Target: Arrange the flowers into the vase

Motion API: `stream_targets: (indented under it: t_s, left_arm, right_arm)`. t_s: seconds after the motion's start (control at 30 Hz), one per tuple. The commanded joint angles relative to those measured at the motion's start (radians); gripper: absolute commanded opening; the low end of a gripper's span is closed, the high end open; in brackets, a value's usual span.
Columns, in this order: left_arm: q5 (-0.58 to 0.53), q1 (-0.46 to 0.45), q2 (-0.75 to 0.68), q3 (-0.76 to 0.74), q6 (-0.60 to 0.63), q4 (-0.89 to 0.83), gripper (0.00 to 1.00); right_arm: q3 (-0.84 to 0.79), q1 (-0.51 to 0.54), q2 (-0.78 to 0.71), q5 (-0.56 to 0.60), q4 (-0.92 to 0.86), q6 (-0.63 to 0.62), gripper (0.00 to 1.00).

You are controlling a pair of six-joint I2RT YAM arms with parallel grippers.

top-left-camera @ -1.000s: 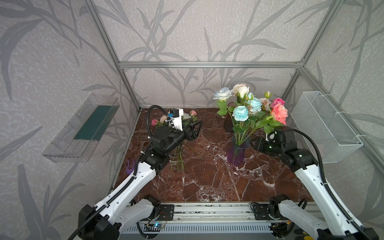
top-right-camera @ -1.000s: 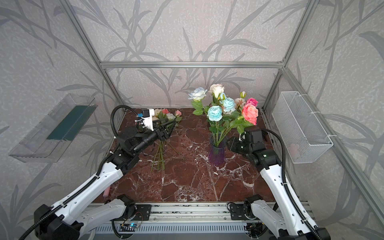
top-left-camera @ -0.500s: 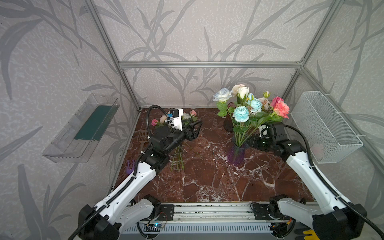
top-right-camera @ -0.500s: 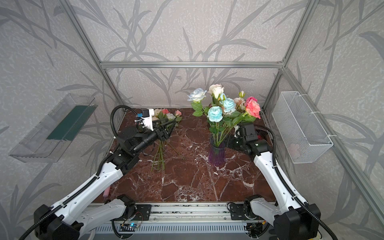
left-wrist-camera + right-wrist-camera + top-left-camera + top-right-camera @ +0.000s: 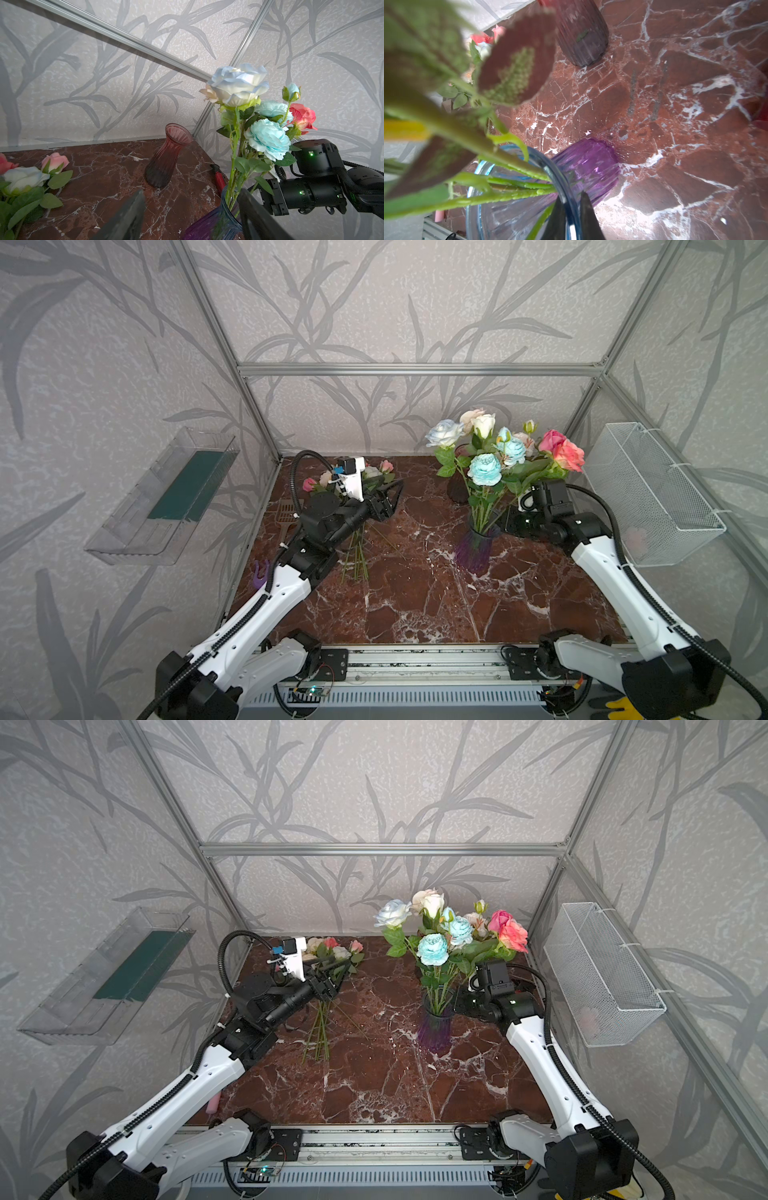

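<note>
The vase (image 5: 473, 549) is purple glass with a blue rim and stands right of centre in both top views (image 5: 434, 1025). Several flowers (image 5: 484, 468) stand in it, with blue, cream, white and coral heads. My right gripper (image 5: 572, 214) is shut on the vase rim (image 5: 562, 187), one finger inside and one outside. More flowers (image 5: 357, 556) lie in a bunch at the back left, heads toward the back wall. My left gripper (image 5: 392, 499) hovers above that bunch, open and empty, with its jaws wide apart in the left wrist view (image 5: 191, 193).
A second, dark red vase (image 5: 457, 489) stands empty behind the purple one. A white wire basket (image 5: 652, 493) hangs on the right wall and a clear tray (image 5: 166, 497) on the left wall. A red-handled tool (image 5: 220, 180) lies by the back right corner.
My right gripper has moved in to the vase and closed on its rim. The coral rose has shifted slightly up among the others. The left arm has not moved.
</note>
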Motion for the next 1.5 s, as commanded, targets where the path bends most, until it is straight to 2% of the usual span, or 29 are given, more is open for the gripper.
stream_targets:
  t_s: [0.0,0.1,0.43,0.7,1.1,1.47]
  left_arm:
    - [0.005,0.005,-0.022,0.002,0.000,0.033,0.72]
    - [0.003,0.007,-0.020,0.002,0.003,0.032,0.72]
    - [-0.005,0.008,-0.023,-0.003,0.009,0.034,0.72]
    - [-0.013,0.008,-0.012,-0.003,0.021,0.027,0.72]
    - [-0.007,0.014,0.016,-0.003,0.016,0.028,0.72]
    - [0.032,0.060,0.034,-0.001,-0.026,0.053,0.72]
  right_arm:
    - [0.039,-0.006,-0.005,0.020,-0.021,-0.011,0.06]
    - [0.044,-0.015,-0.006,0.027,-0.016,-0.008,0.00]
    - [0.071,-0.073,0.004,0.025,0.072,0.021,0.00]
    - [0.167,-0.175,0.172,0.026,0.210,0.054,0.00]
    - [0.584,-0.254,0.591,0.104,0.173,0.002,0.00]
    - [0.943,-0.275,0.836,0.141,0.023,-0.028,0.00]
